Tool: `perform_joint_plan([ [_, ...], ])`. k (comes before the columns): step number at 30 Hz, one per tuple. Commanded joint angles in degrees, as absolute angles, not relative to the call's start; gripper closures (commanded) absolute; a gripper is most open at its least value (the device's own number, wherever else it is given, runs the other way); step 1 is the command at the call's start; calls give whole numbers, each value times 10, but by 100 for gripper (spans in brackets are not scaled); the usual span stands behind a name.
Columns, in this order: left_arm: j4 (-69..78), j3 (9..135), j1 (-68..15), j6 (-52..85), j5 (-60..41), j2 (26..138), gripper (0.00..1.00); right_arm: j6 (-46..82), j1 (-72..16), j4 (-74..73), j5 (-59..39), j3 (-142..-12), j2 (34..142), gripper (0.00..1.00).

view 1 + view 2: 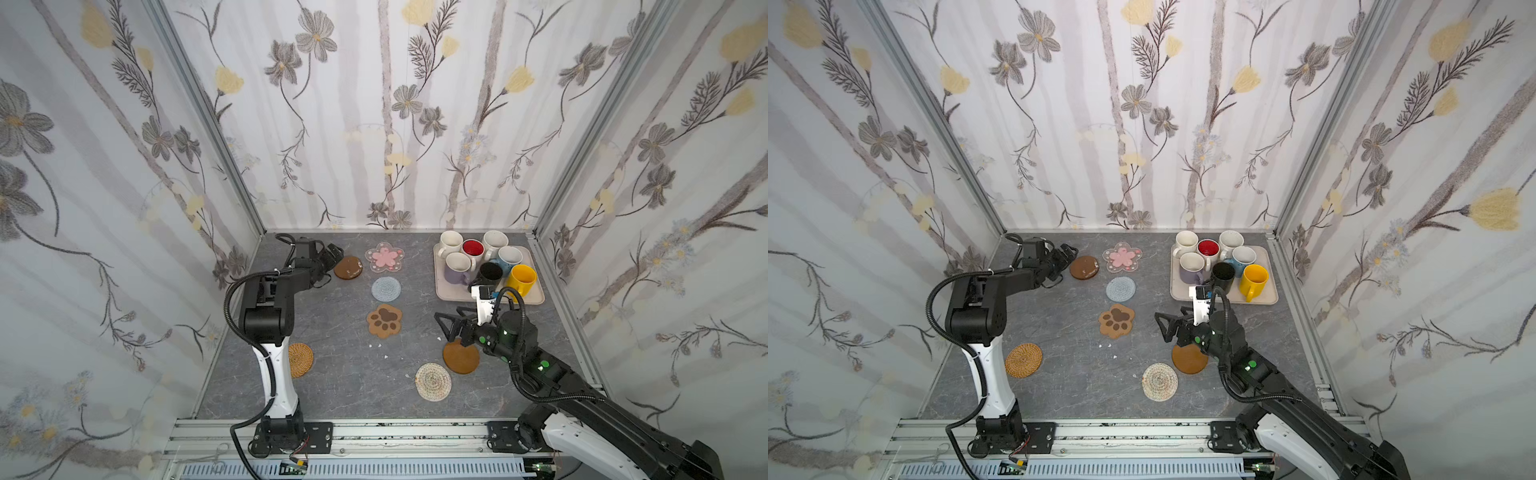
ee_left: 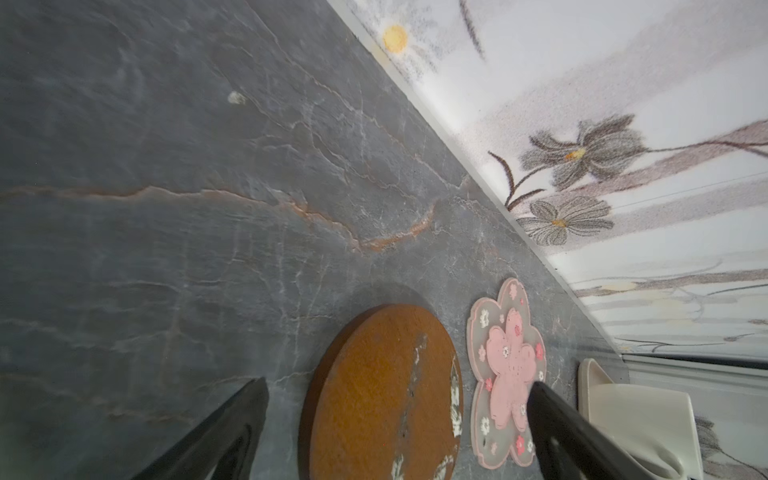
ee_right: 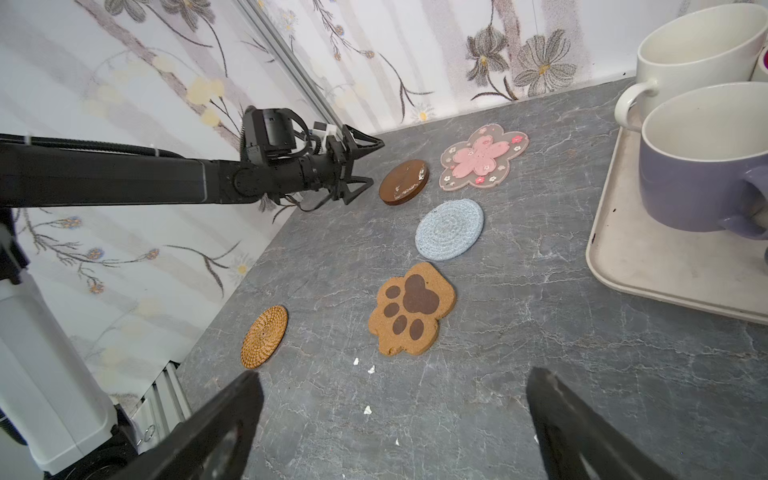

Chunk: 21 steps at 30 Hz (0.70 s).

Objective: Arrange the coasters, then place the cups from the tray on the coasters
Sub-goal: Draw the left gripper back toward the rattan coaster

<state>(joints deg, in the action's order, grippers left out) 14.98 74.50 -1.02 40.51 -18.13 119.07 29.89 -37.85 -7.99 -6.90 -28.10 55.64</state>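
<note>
Brown disc coaster [image 1: 348,267] lies just beside the left gripper [image 1: 336,254], whose arm is stretched low and rearward, jaws wide and empty. The right gripper [image 1: 444,327], equally wide and empty, points leftward mid-table. The cups [image 1: 523,278] crowd the tray [image 1: 454,292].

Mid-frame, the paw mat [image 3: 411,309] lies on the table [image 3: 519,374], with the blue mat [image 3: 449,228], flower mat [image 3: 484,157] and brown disc [image 3: 404,182] beyond it. The left gripper [image 3: 376,163] hovers by the disc, jaws apart. At the frame's edge, a lavender mug [image 3: 702,166] stands on the tray [image 3: 648,266].
</note>
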Motion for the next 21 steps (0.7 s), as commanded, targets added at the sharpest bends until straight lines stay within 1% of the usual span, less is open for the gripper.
perform_joint_plan([
  [1,105,724,-11,413,-157,1149,0,274,-379,-89,-60,-305,588,0],
  [5,44,685,-22,415,-107,1089,0,266,-377,-111,-74,-331,642,0],
  [12,-116,644,-55,345,15,977,3,267,-372,-142,-112,-359,744,0],
  [16,-172,605,-60,320,38,908,3,270,-371,-164,-123,-351,780,0],
  [21,-260,563,-79,302,101,828,0,278,-370,-183,-136,-345,813,0],
])
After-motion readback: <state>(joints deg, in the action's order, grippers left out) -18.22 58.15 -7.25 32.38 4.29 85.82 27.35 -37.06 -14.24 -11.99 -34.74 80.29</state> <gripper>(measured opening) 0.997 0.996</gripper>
